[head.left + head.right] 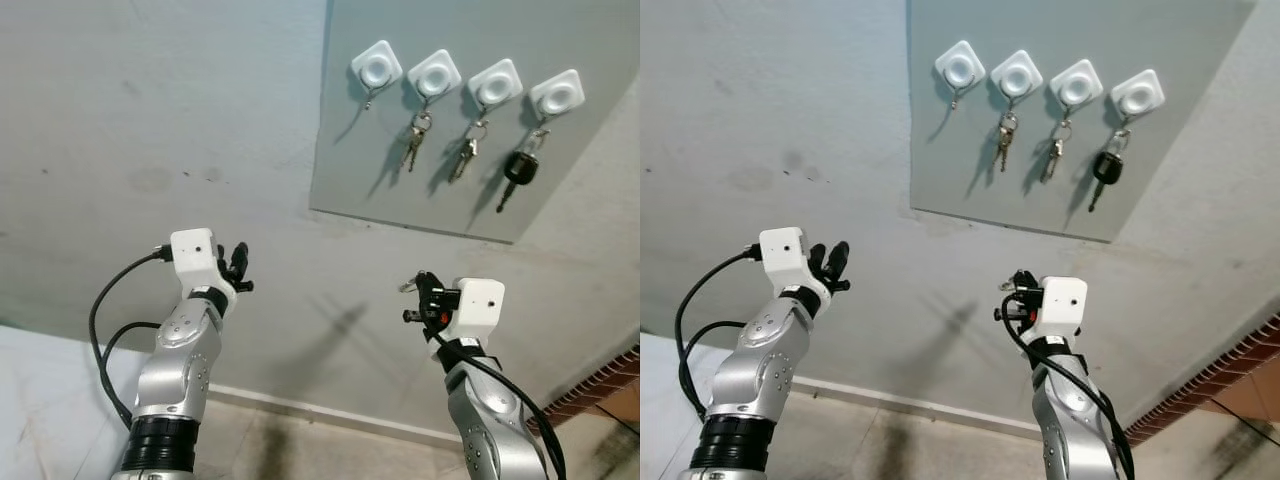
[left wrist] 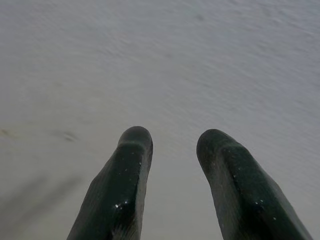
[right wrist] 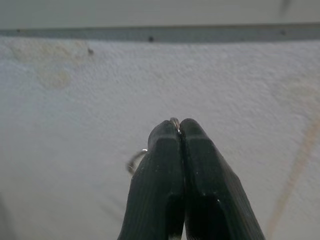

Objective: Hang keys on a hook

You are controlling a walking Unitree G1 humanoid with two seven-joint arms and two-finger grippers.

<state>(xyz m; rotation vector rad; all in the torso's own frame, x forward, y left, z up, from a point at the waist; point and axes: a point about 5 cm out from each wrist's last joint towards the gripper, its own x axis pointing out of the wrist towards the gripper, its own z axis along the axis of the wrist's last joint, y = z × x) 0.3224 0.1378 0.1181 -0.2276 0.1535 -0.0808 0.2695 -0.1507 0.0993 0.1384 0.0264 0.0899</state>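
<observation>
Up on my left, my left gripper (image 1: 240, 266) is raised in front of the bare grey wall (image 1: 150, 130), its 2 black fingers (image 2: 122, 190) spread apart with a clear gap between them, holding nothing and touching nothing.

Further right and a little lower, my right gripper (image 1: 418, 295) is also raised toward the wall, below the grey board (image 1: 440, 190). Its 2 fingers (image 3: 160, 170) are pressed tight together, and a thin metal key ring (image 3: 134, 161) is pinched between the tips: a sliver of it shows at the very tip and a loop of it curves out from one side of the closed fingers. From my head camera the ring (image 1: 408, 286) shows as a small glint beside the fingertips. I cannot make out the keys themselves hanging from it.

Above, the board carries 4 white square hooks in a row. The leftmost hook (image 1: 376, 68) is bare. The second hook (image 1: 434, 75) holds a small bunch of keys (image 1: 413, 142), the third hook (image 1: 495, 84) holds another bunch (image 1: 464, 155), and the rightmost hook (image 1: 557, 96) holds a black-headed key (image 1: 518, 172). My right gripper is well apart from all 4 hooks.
</observation>
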